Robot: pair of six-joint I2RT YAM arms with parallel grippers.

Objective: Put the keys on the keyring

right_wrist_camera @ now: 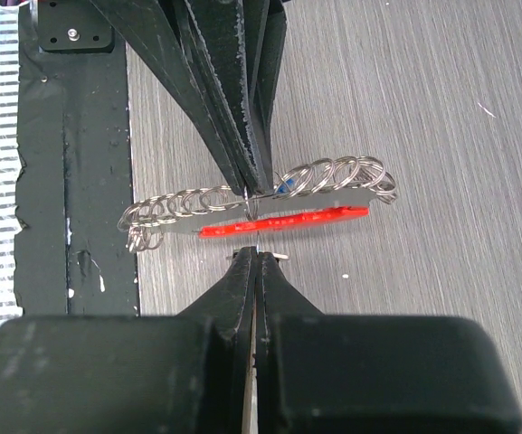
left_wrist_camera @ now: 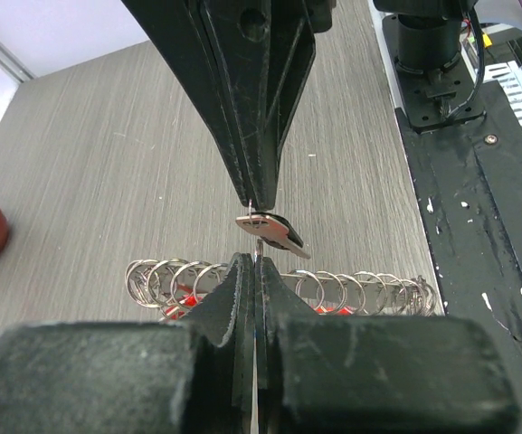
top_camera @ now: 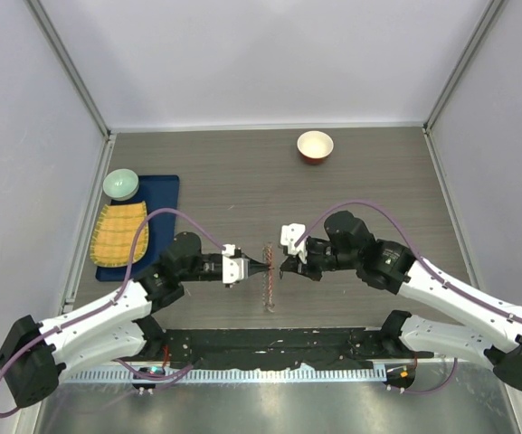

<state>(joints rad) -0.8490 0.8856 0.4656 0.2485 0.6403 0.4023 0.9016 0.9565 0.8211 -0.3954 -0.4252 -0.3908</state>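
Note:
The keyring is held up above the table, a red bar beside a row of silvery rings. Both grippers meet tip to tip just above its middle. My left gripper is shut on a thin silvery ring, which is edge-on in the left wrist view. My right gripper is shut on a small flat silvery key with a black part, held against that ring. A blue bit shows among the rings. Other keys are hidden.
A red-rimmed white bowl stands at the back. At the left, a blue tray holds a green bowl and a yellow mat. The black base strip runs along the near edge.

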